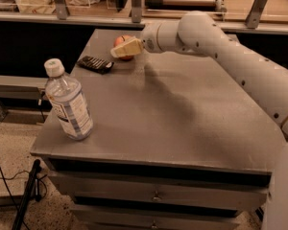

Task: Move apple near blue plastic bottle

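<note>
Fingers unreadable, grip cannot tell; gripper crosses round red-orange apple, 11 o'clock; blue plastic bottle upright, 8 o'clock.

My gripper sits at the far side of the table, in front of the apple, hiding most of it. Whether I touch it, I cannot tell. My arm runs off the right edge. The label print on the blue plastic bottle is too small to read.
</note>
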